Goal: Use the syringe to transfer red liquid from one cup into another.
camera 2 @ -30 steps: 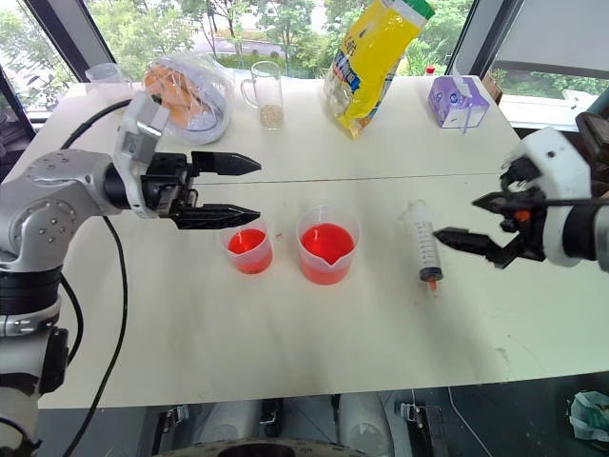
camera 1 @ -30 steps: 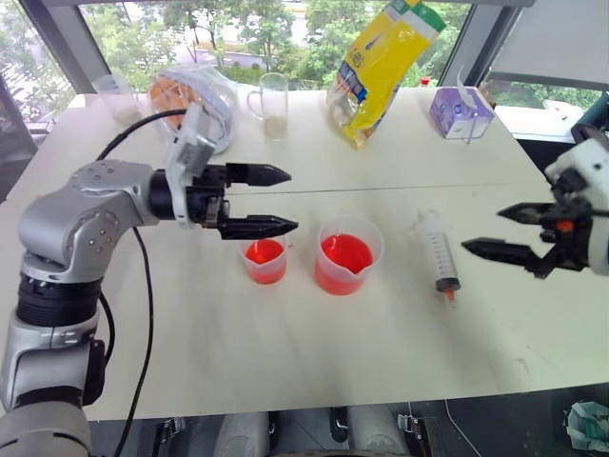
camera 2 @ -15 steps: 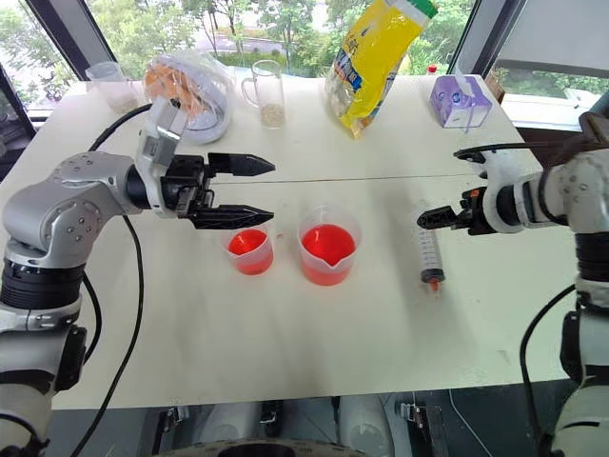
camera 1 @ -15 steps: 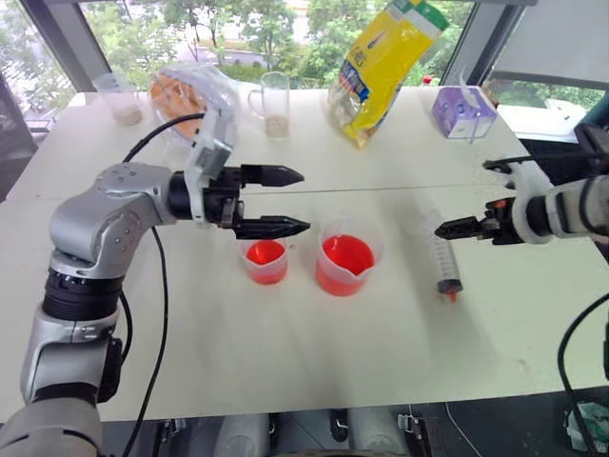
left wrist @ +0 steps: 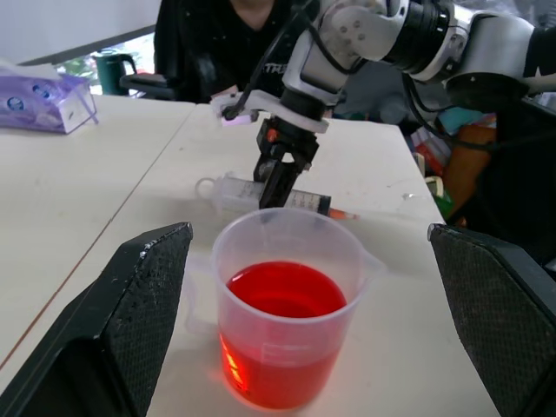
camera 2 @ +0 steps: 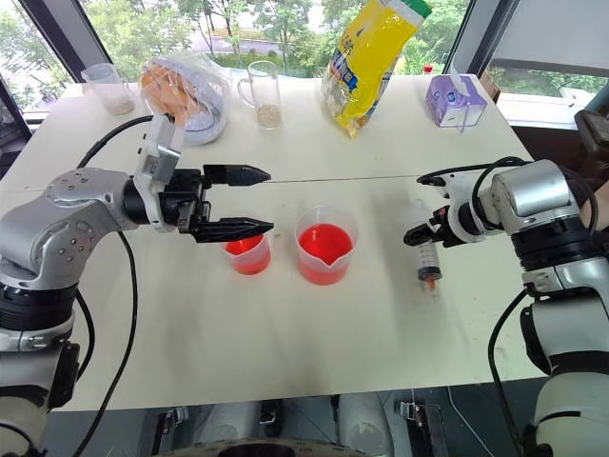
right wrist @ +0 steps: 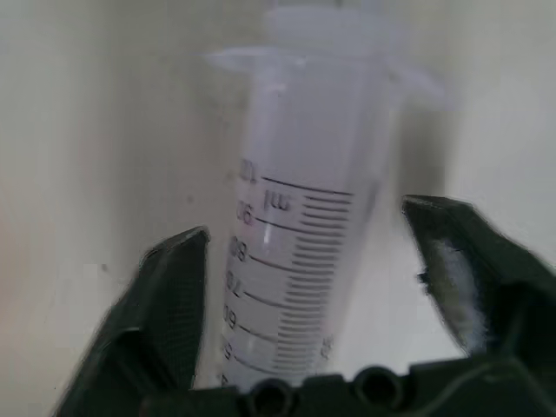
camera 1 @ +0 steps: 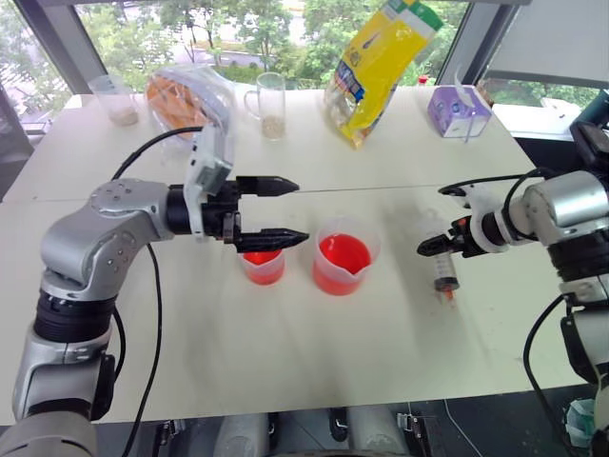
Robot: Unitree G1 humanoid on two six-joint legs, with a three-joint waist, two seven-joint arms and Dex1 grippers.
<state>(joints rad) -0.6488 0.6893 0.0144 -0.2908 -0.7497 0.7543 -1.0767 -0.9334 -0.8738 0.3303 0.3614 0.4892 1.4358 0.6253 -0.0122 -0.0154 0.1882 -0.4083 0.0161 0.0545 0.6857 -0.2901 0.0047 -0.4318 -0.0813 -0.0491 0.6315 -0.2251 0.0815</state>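
1. Syringe (camera 2: 425, 249): lies flat on the white table (camera 2: 314, 333), orange-red tip toward the near edge, plunger end toward the windows. In the right wrist view its barrel (right wrist: 295, 287), printed with a scale, sits between the two fingers with a gap on each side.
2. Right gripper (camera 2: 419, 238): lowered over the syringe's barrel, straddling it; fingers (right wrist: 169, 295) part-way apart, neither visibly pressing on the plastic, so no grip is shown.
3. Spouted beaker (camera 2: 325, 246): on the table to the left of the syringe, near but apart from it; holds red liquid (camera 2: 326, 244) to roughly mid-height.
4. Smaller cup (camera 2: 249, 255): just beyond the beaker on the side away from the syringe, apart from it; also holds red liquid.
5. Left gripper (camera 2: 255, 201): well apart from the syringe, pointing level toward it, fingers spread wide and holding nothing; its lower finger (camera 2: 233, 228) hangs over the smaller cup's rim.
6. Far side of the table from the syringe: handled glass mug (camera 2: 265, 93), yellow bag (camera 2: 371, 57), purple tissue box (camera 2: 455, 100), clear bag with orange contents (camera 2: 186, 90), small clear cup (camera 2: 108, 88).
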